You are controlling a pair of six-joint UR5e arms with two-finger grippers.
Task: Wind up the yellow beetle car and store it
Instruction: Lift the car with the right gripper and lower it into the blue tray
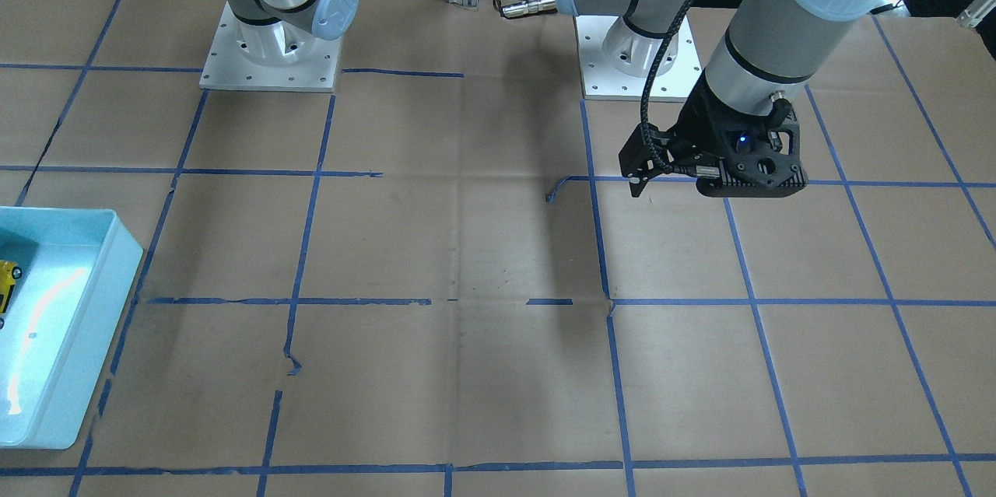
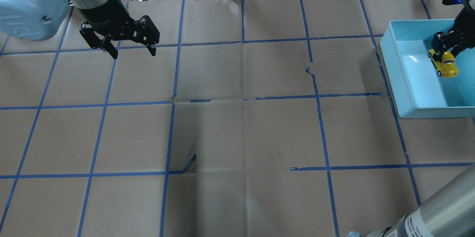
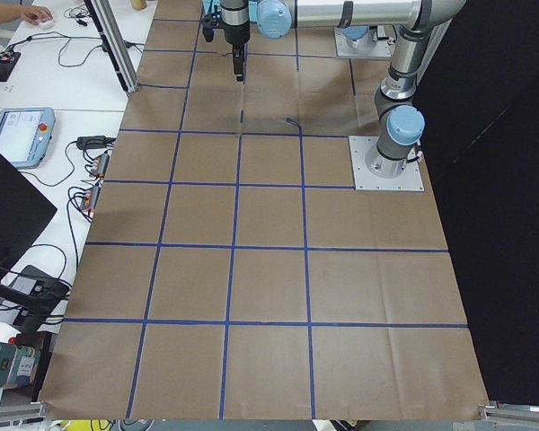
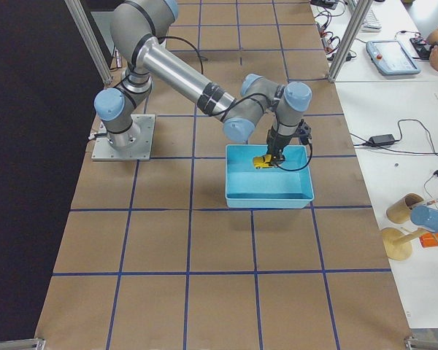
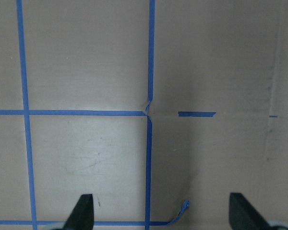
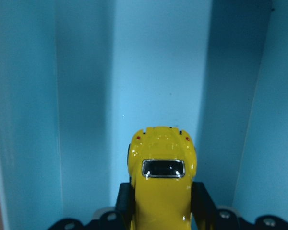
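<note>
Lowering the car (image 2: 443, 65) into the tray (image 2: 394, 77) is, I judge, the step in hand, and it asks for a gentle touch. The right gripper (image 2: 445, 53) has its fingers (image 6: 125, 203) clamped on the two sides of the small yellow body. It holds the car inside the walls of the light blue tray at the far right of the table (image 2: 245, 137). Whether the wheels touch the tray floor I cannot tell. To do it well, the arm should go straight down until all wheels rest on the floor. Only then should the fingers part, slowly, so that the car is not dragged or tipped. If the spring is wound, the car may roll once it is free, so some bare floor in front of it would help. Afterwards the gripper should rise straight up. The left gripper (image 2: 133, 53) hangs with its fingers spread wide and empty above the far left of the table, well apart from the tray.
</note>
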